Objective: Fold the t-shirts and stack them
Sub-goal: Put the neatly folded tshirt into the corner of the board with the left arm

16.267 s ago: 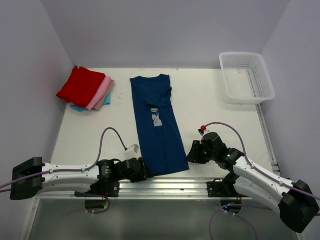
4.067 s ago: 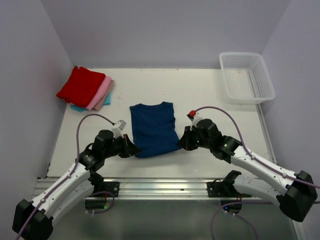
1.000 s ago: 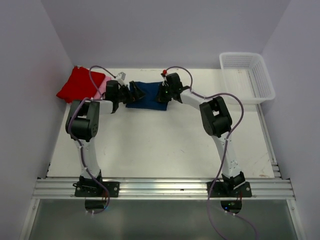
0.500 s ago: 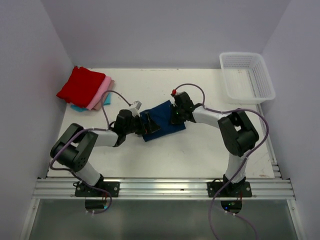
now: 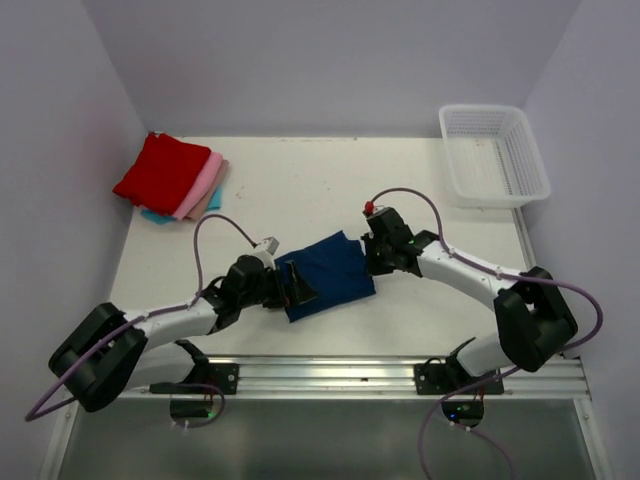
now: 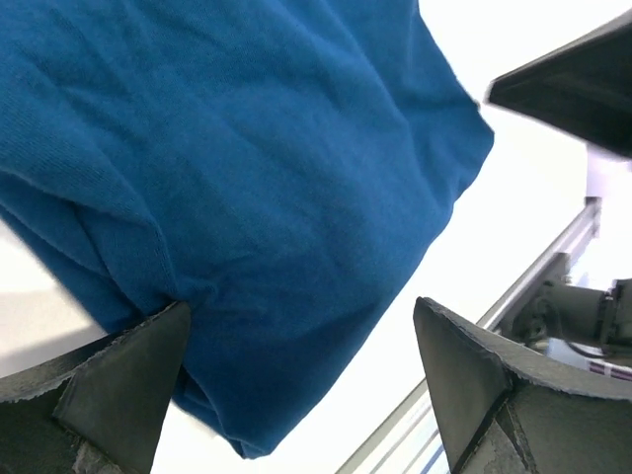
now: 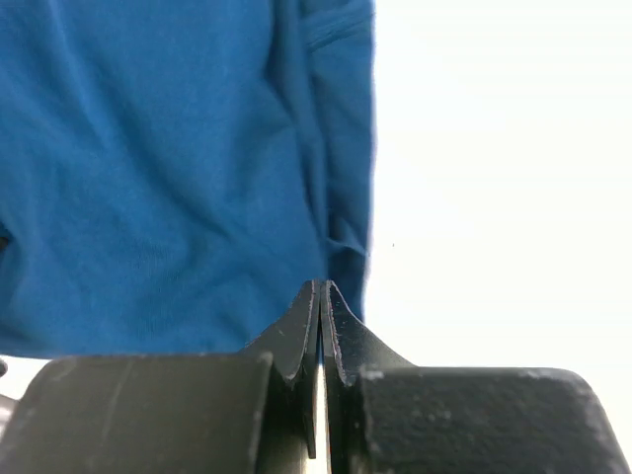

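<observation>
The folded navy shirt (image 5: 330,278) lay in the middle of the worktop (image 5: 300,190), its long axis running left to right, the right end tilted away from the arms. The left gripper (image 5: 297,284) stood wide, its 2 fingers straddling the shirt's left edge. The right gripper (image 5: 373,262) was closed tight at the right edge; whether it pinched cloth could not be told. The stack of red, pink and teal shirts (image 5: 172,178) sat well apart at the far left corner, likely nearer the left arm.
</observation>
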`<move>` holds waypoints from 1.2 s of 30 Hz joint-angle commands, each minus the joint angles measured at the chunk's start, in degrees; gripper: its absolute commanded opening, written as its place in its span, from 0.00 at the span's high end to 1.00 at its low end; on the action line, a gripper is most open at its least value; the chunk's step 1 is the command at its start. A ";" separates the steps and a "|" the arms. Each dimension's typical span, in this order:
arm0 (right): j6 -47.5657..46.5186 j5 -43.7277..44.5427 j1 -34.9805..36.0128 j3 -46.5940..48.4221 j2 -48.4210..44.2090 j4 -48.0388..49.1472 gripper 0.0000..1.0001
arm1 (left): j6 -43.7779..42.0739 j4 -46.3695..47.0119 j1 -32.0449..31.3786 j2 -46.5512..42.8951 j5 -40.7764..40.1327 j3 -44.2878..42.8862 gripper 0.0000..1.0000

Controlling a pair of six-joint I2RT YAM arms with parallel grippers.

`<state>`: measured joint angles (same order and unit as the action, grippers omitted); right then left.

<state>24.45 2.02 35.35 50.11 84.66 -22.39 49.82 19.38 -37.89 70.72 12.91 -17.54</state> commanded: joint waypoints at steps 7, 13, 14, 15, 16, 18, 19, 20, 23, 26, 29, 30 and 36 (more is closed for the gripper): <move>0.77 -10.00 2.43 5.61 -1.88 4.44 1.00 | -2.97 -30.62 -1.66 -19.73 -22.29 -8.46 0.00; 7.62 -22.94 5.86 3.42 7.78 18.85 1.00 | -2.72 -30.45 -1.66 -15.80 -21.35 -8.31 0.00; 7.81 -22.50 6.56 3.42 9.02 19.22 1.00 | -2.19 -30.36 -1.66 -15.26 -21.26 -7.78 0.00; 8.33 -22.33 7.18 3.16 11.20 19.84 1.00 | -1.75 -30.36 -1.66 -15.09 -20.82 -7.34 0.00; 8.77 -22.67 7.97 2.72 11.92 21.84 1.00 | -1.57 -30.36 -1.66 -15.00 -20.82 -6.29 0.00; 9.82 -22.68 8.24 1.84 14.11 23.52 1.00 | -1.05 -31.33 -1.66 -15.26 -20.82 -5.49 0.00; 9.92 -22.15 8.50 1.75 14.65 23.36 1.00 | -0.96 -31.85 -1.66 -15.52 -20.82 -5.05 0.00; 9.83 -20.41 8.68 1.57 14.91 23.10 1.00 | -0.87 -32.99 -1.66 -15.61 -20.82 -4.79 0.00; 9.13 -16.80 9.12 1.83 15.18 20.82 1.00 | -1.22 -35.97 -1.66 -15.44 -21.08 -4.43 0.00; 8.60 -14.77 9.38 2.19 15.18 18.79 1.00 | -1.13 -34.95 -1.66 -14.21 -21.17 -2.42 0.00; 8.25 -13.37 9.65 2.28 15.09 18.00 1.00 | 0.44 -27.68 -1.75 -12.71 -18.28 1.01 0.00; 8.25 -13.27 9.82 2.28 15.18 17.74 1.00 | 1.23 -24.85 -1.84 -12.19 -16.09 3.54 0.00; 7.72 -12.57 10.09 2.54 14.30 16.42 1.00 | 6.24 -2.09 -1.66 -8.77 -8.09 12.60 0.33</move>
<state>32.99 -13.13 45.12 51.96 100.03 -3.57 52.12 9.50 -39.40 57.91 -1.78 -11.16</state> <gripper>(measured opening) 0.008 0.696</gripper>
